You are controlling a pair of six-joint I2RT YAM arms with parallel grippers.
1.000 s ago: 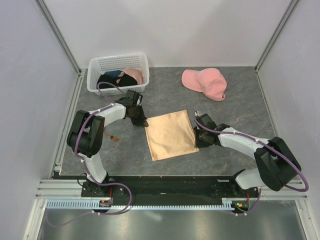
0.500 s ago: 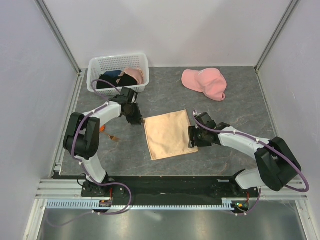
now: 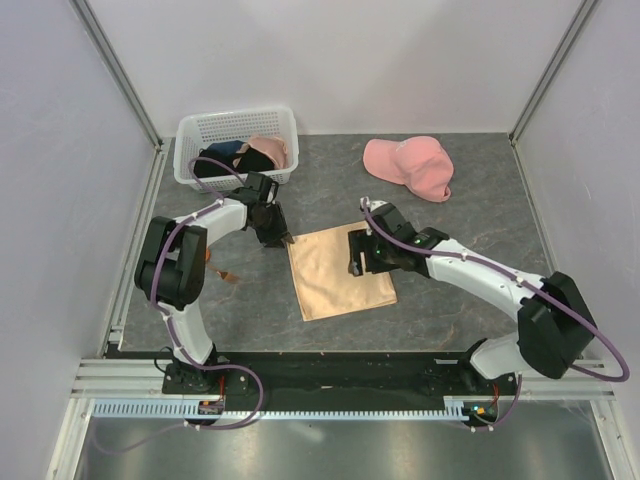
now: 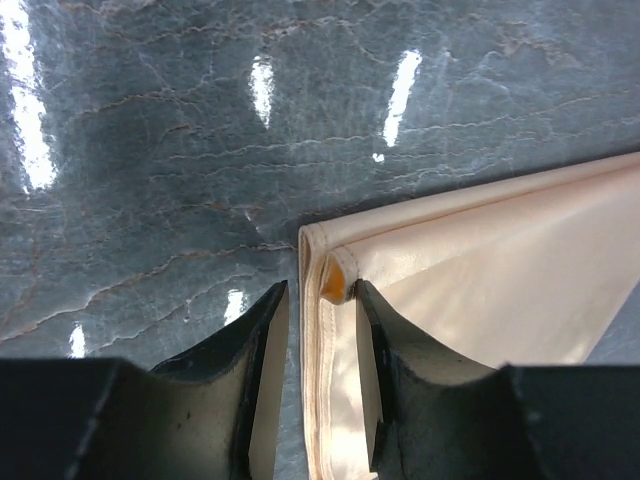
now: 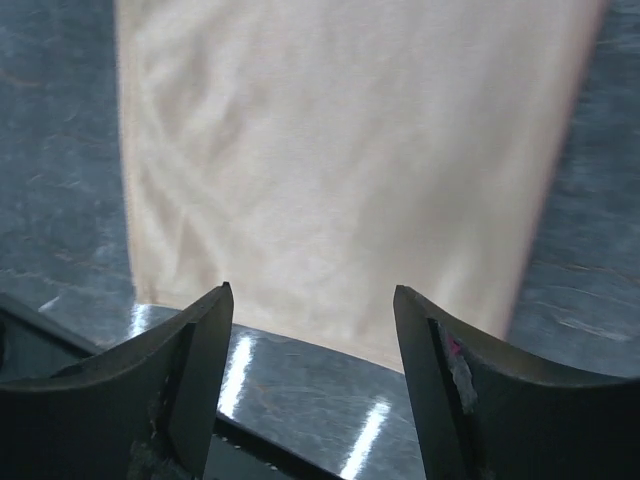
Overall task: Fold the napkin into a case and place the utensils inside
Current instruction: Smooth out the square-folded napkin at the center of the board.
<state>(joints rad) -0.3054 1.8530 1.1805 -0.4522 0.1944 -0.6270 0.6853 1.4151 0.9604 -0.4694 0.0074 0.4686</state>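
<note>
Shiny peach-tan square cloth napkin (image 3: 340,270) lies flat mid-frame on the grey marbled desk (image 3: 470,210); left jaws stand part-open astride its upper-left corner, right jaws gape wide over it, both holding nothing.

A white plastic basket (image 3: 236,127) with lattice walls stands at the far left corner of the table (image 3: 480,215). Inside it lie dark clothes (image 3: 228,160) and one pink piece (image 3: 270,148), which is at the right end. A pink cap (image 3: 410,165) lies on the far right part of the table, well apart from the basket. The table surface is grey with a marble pattern and it shines under the light. Pale walls (image 3: 350,60) stand around it on three sides.
</note>
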